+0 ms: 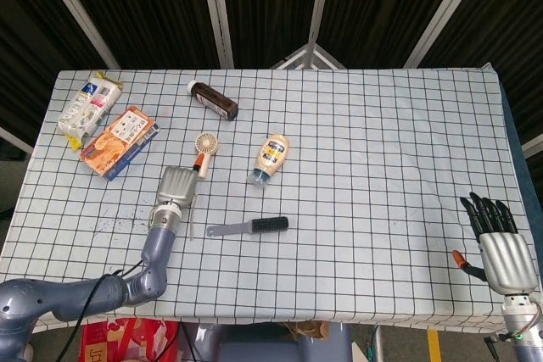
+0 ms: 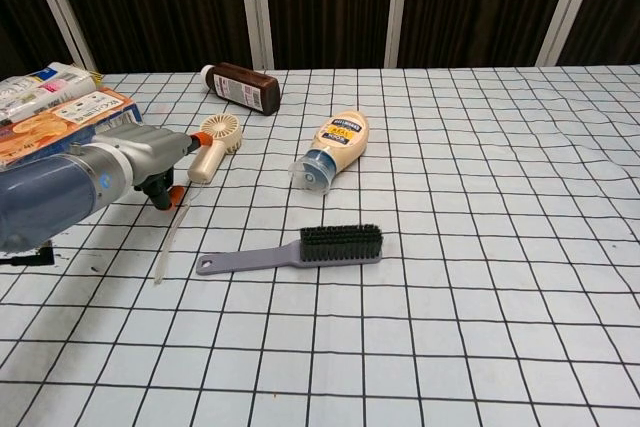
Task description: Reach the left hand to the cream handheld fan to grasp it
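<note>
Head view shows the cream handheld fan [image 1: 204, 149] lying on the bench [image 1: 365, 142], with the left hand [image 1: 176, 186] just beside its handle; whether that hand grasps anything cannot be told. The right hand [image 1: 499, 243] is released, fingers apart, at the bench's near right edge.

Left hand [image 1: 176, 186] low, right hand [image 1: 501, 247] fingers straight.

Head view: high above the near edge, tilted steeply down, taking in the whole checked table [image 1: 356, 142] out to the dark far wall. Chest view: low and close, facing far across the table. Shared: brush [image 1: 251, 226] [image 2: 300, 248], mayonnaise bottle [image 1: 270, 157] [image 2: 334, 149], left side.
</note>
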Available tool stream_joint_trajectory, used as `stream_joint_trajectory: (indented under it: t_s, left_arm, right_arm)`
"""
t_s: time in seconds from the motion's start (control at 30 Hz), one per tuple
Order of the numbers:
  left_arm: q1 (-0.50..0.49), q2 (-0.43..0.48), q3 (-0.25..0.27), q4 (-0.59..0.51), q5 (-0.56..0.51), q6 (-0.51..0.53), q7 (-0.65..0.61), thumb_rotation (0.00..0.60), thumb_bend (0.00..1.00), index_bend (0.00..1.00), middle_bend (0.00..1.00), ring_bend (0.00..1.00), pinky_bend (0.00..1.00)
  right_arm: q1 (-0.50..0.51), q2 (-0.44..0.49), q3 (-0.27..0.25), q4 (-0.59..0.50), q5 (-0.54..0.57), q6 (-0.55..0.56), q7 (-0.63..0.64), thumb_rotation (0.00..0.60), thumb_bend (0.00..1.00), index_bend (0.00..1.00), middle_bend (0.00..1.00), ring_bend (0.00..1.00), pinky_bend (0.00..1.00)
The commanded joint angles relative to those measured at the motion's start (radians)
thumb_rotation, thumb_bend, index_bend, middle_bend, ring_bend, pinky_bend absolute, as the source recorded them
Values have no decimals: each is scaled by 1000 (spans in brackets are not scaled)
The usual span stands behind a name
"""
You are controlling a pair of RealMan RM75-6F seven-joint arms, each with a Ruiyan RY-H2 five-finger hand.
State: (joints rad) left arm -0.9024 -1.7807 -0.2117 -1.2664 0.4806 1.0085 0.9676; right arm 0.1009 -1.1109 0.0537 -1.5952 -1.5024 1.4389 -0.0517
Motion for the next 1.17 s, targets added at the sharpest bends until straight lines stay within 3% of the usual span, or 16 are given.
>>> stream_joint_trajectory:
  t_s: [0.03, 0.23, 0.4, 0.53, 0.7, 0.8, 0.9, 1.03, 1.17]
  left_arm:
    - [-5, -3, -1, 1, -8, -1, 2, 600, 732, 70, 889, 781, 814]
    - [-5, 19, -8, -30, 0, 13, -12, 600, 730, 55, 870, 763, 814]
    - [12, 54, -32, -88, 98, 63, -102, 600, 695, 5, 785, 680, 772]
    - [39, 88, -41, -141, 212, 131, -186, 600, 587, 0, 618, 541, 655]
    - [93, 157, -13, -241, 346, 226, -250, 600, 430, 0, 269, 279, 396]
    - [155, 226, 43, -332, 446, 299, -287, 600, 341, 0, 123, 106, 188]
    - [243, 307, 129, -427, 551, 381, -341, 600, 253, 0, 15, 6, 30]
    - [374, 410, 262, -499, 680, 489, -432, 600, 178, 0, 0, 0, 0]
    - [485, 483, 374, -470, 808, 585, -519, 600, 166, 0, 0, 0, 0]
  right_arm:
    - [0, 0, 0, 1, 0, 0, 2, 600, 278, 0, 0, 0, 0]
    - [0, -1, 0, 2, -1, 1, 2, 600, 279, 0, 0, 0, 0]
    - [0, -1, -1, 2, -2, 2, -1, 600, 280, 0, 0, 0, 0]
    - [-1, -2, -1, 3, -2, 4, -3, 600, 279, 0, 0, 0, 0]
    - [-2, -4, -1, 4, -3, 6, -4, 600, 279, 0, 0, 0, 0]
    - [-2, -4, -1, 3, -2, 7, -6, 600, 279, 0, 0, 0, 0]
    - [-2, -5, -1, 2, -2, 7, -9, 600, 279, 0, 0, 0, 0]
    - [-2, -6, 0, 1, -2, 8, -20, 600, 279, 0, 0, 0, 0]
    - [-3, -8, 0, -3, -3, 12, -27, 600, 279, 0, 0, 0, 0]
